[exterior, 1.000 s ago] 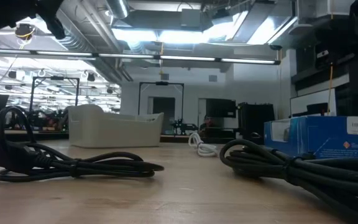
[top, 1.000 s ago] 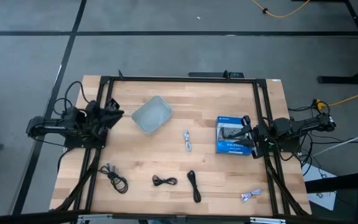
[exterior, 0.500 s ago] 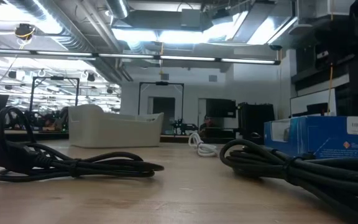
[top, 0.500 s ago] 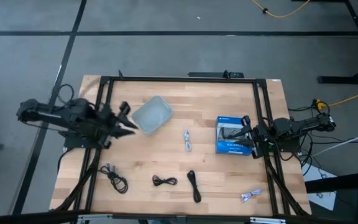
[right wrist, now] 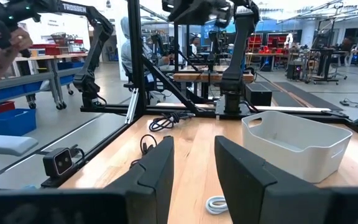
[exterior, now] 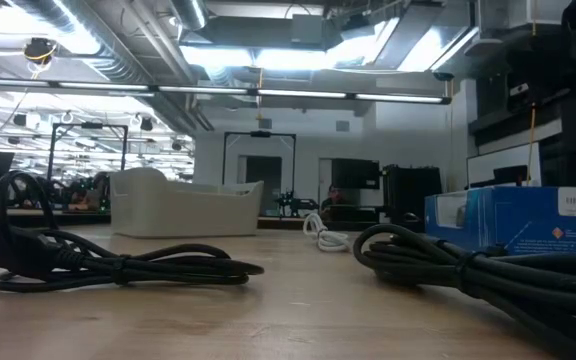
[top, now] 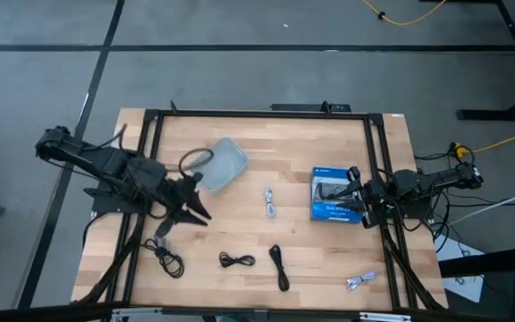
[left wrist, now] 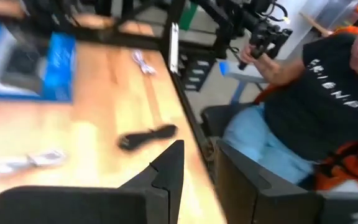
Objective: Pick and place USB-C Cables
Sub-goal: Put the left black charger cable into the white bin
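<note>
Scanning the wooden table (top: pixel 311 143), we see cables (top: pixel 269 202) scattered; left gripper (top: pixel 195 207) spread, right gripper (right wrist: pixel 191 165) parted; person (left wrist: pixel 316 93) seated alongside.

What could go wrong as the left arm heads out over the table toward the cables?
1. The left gripper, open, is passing close beside the tray; a wide swing could knock it.
2. The nearest black cable is a thin, loose coil lying flat on the table, so the fingers may pinch one strand or slip off.
3. The right gripper waits at the blue box, near the white cable; reaching there risks the arms crowding.
</note>
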Tool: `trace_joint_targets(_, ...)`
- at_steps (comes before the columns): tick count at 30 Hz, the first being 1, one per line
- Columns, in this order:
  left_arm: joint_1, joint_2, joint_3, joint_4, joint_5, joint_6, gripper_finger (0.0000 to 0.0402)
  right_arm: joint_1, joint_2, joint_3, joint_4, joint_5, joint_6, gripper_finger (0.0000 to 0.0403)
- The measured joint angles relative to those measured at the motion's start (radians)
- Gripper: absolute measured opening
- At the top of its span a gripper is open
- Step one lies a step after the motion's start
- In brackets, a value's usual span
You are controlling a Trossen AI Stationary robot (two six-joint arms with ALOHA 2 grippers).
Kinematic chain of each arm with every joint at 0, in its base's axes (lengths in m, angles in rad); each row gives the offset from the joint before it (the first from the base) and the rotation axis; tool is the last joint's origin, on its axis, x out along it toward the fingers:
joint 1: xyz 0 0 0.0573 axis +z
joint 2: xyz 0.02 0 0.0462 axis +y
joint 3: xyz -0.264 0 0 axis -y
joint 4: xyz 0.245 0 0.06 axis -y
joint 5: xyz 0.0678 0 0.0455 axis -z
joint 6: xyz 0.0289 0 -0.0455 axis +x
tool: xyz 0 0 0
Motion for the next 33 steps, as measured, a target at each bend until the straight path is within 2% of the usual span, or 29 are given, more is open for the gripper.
trace_joint_targets(6,-0.077,0.071,0.0,-0.075,-0.105,-0.043,0.0082,0.0,0.0,0.0,0.0,0.0,0.0,0.0121)
trace_joint_targets(19,-0.193,0.21,0.0,-0.139,-0.098,-0.328,0.0082,0.0,0.0,0.0,-0.012,0.0,0.0,0.0121)
trace_joint_targets(27,-0.242,0.235,-0.001,-0.142,-0.1,-0.378,0.0082,0.0,0.0,0.0,-0.014,0.0,0.0,0.0121)
trace_joint_targets(33,-0.283,0.237,-0.001,-0.188,-0.226,-0.377,0.0082,0.0,0.0,0.0,-0.015,0.0,0.0,0.0121)
